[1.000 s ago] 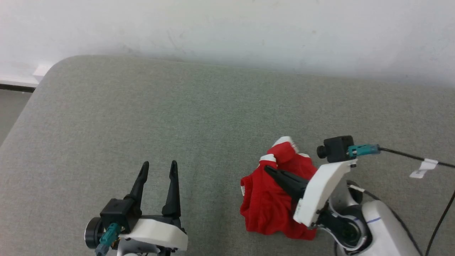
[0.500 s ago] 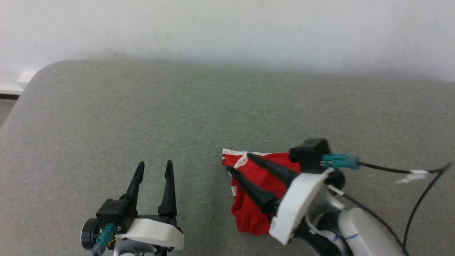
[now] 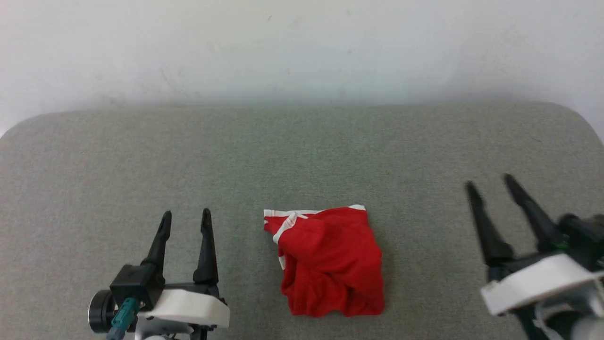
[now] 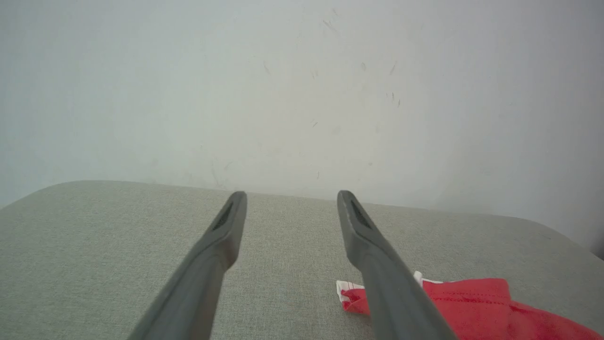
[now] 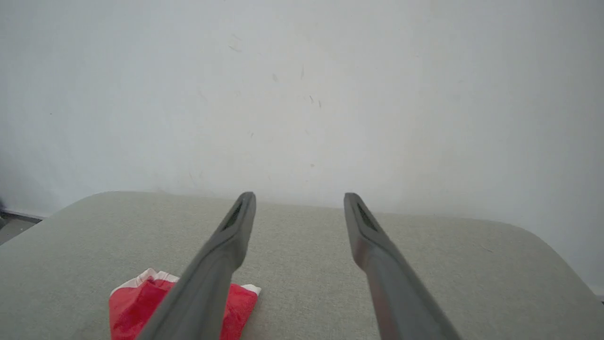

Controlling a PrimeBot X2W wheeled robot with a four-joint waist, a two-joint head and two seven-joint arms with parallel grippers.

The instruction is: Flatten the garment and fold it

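No text, number, label or brand can be read in any view; the red shorts (image 3: 330, 264) show plain red fabric and white trim.

Right claw (image 3: 488, 182) released garment (image 3: 332, 264); withdrew

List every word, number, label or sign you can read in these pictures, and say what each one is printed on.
None can be read.
The red shorts lie crumpled, with plain red fabric and white trim facing the cameras and no print on show.
The wall has faint scuffs but no writing.
The grey cushion is unmarked.
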